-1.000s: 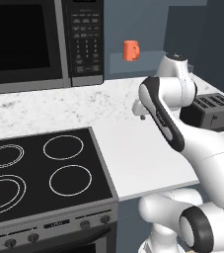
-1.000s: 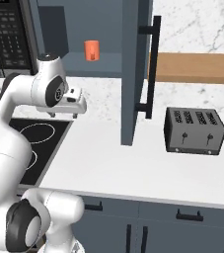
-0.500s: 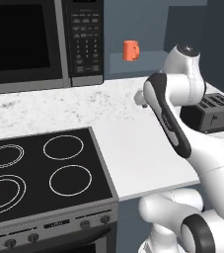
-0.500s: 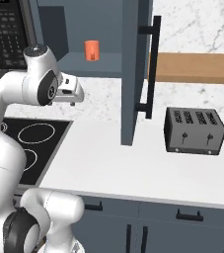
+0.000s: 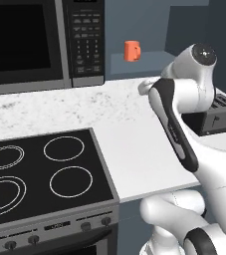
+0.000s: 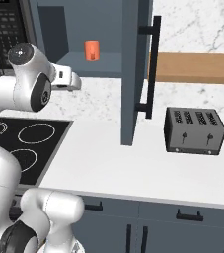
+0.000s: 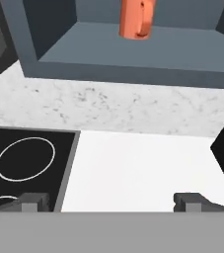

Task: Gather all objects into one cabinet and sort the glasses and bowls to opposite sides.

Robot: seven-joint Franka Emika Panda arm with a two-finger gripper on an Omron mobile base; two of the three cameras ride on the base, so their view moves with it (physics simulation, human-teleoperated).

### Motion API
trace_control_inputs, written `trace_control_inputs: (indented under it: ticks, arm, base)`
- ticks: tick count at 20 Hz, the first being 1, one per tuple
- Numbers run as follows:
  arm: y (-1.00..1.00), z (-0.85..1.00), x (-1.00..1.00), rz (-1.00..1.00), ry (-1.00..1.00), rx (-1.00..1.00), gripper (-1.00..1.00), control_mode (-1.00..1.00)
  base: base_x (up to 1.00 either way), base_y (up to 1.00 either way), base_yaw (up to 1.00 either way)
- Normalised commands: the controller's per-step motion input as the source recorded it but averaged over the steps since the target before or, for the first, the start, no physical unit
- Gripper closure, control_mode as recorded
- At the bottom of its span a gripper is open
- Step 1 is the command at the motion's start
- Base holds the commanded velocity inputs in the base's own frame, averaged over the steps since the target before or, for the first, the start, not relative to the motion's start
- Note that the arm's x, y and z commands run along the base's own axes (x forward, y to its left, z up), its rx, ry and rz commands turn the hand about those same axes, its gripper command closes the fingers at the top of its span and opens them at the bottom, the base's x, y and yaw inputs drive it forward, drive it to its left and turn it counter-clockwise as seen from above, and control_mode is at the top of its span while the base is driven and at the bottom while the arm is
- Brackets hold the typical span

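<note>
Orange cup (image 7: 137,18), one, on cabinet shelf (image 7: 113,49), one toaster (image 6: 194,131)

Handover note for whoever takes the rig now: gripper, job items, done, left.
Gripper: open, empty, raised above the counter and aimed at the cabinet.
Orange cup: upright on the cabinet shelf, door open.
Done: that one cup is inside.
Left: the other cups and the black bowl aren't in these frames; find them, shelve them here, cups to one side, bowl to the other.
</note>
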Motion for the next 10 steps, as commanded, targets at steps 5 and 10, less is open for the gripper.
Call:
trace_control_inputs:
  ticks: [5,10]
  arm:
    - [-0.09,0.53,0.07,0.0,-0.14,0.0,-1.0,-1.0]
    - [-0.1,0.47,0.21,0.0,-0.03,0.01,-1.0,-1.0]
  base:
    - [0.0,0.0,0.0]
    - [0.0,0.0,0.0]
